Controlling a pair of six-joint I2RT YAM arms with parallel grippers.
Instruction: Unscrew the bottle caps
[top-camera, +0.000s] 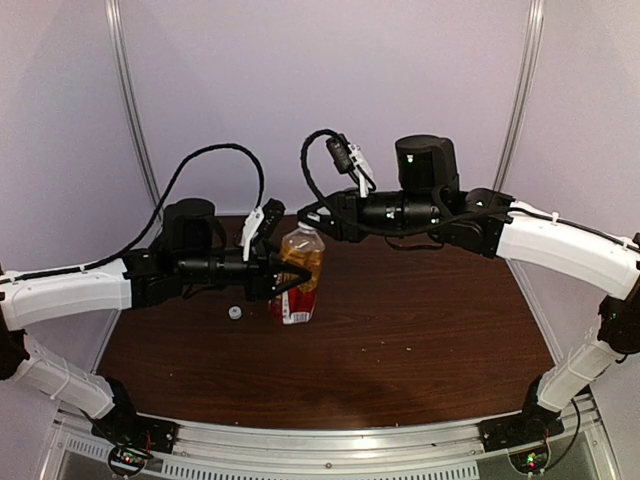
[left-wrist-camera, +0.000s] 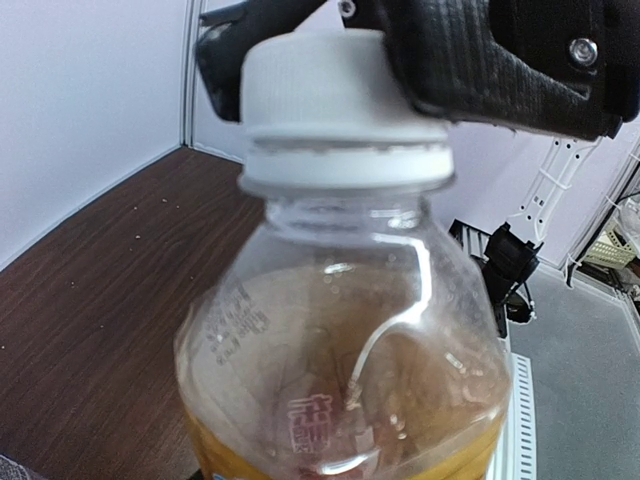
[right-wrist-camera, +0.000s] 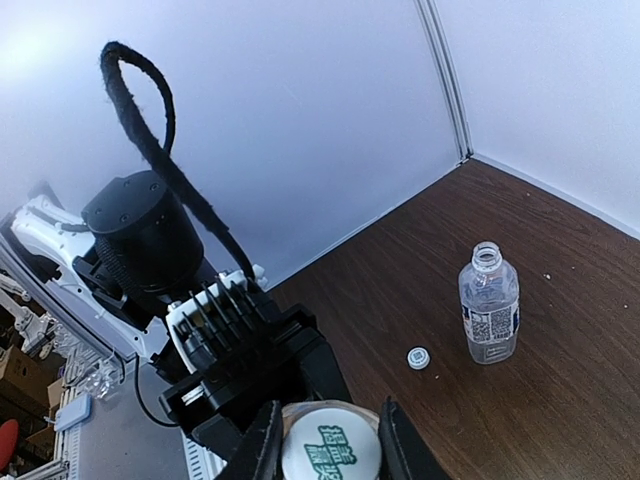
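The right gripper's (right-wrist-camera: 330, 440) fingers were clamped on the white cap (left-wrist-camera: 320, 85), just above the left gripper's (top-camera: 290, 278) fingers, which held the amber bottle (left-wrist-camera: 340, 350).

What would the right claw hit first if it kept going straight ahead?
The white cap of the amber bottle; the right claw is shut on it. Past that, probably the left arm, though depth is unclear.

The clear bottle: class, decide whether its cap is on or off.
Off: the clear bottle has an open neck; a white cap lies beside it, apart.
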